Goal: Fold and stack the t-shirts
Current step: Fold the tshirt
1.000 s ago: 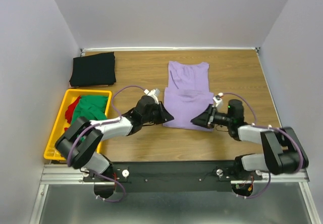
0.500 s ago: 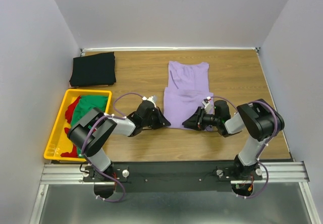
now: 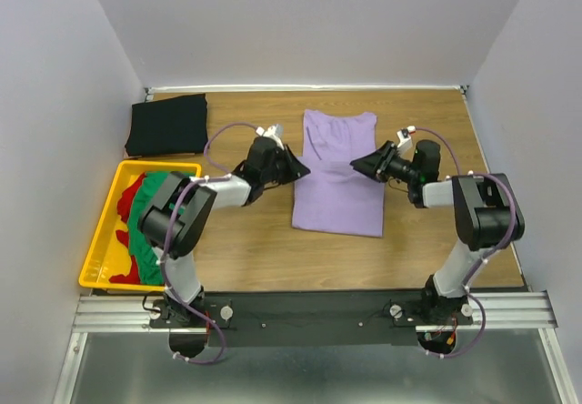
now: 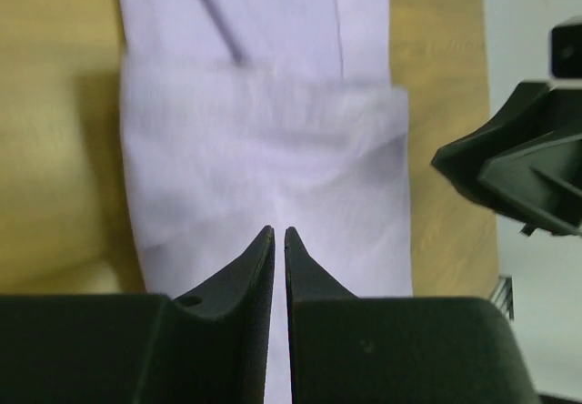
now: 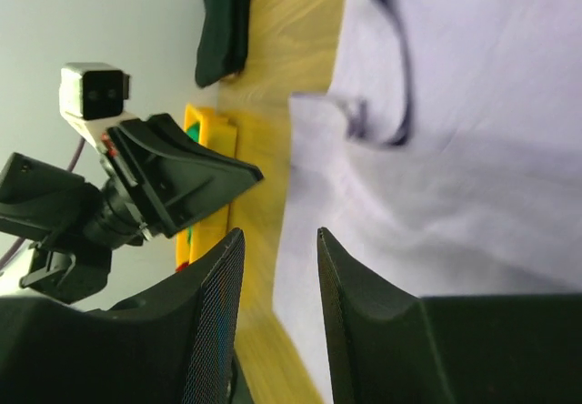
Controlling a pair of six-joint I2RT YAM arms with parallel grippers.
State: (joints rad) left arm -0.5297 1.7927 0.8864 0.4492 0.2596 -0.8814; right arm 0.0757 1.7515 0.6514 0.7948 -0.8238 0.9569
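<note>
The lavender t-shirt (image 3: 338, 195) lies flat mid-table, collar away from me, with a folded layer across its middle; it also shows in the left wrist view (image 4: 264, 149) and the right wrist view (image 5: 455, 149). My left gripper (image 3: 305, 169) is at its left edge, its jaws shut above the cloth (image 4: 279, 233) with nothing seen between them. My right gripper (image 3: 355, 163) is at the shirt's right side, open and empty (image 5: 277, 240). The black t-shirt (image 3: 168, 125) lies folded at the back left. The green t-shirt (image 3: 155, 199) and the red t-shirt (image 3: 132, 195) lie bunched in the crate.
The yellow plastic crate (image 3: 98, 257) stands at the table's left edge. White walls close the table on three sides. Bare wood shows in front of and to the right of the lavender shirt. The two grippers face each other across the shirt.
Both grippers have moved from the shirt's near hem to its middle, further from me. The shirt's near edge has stayed in place.
</note>
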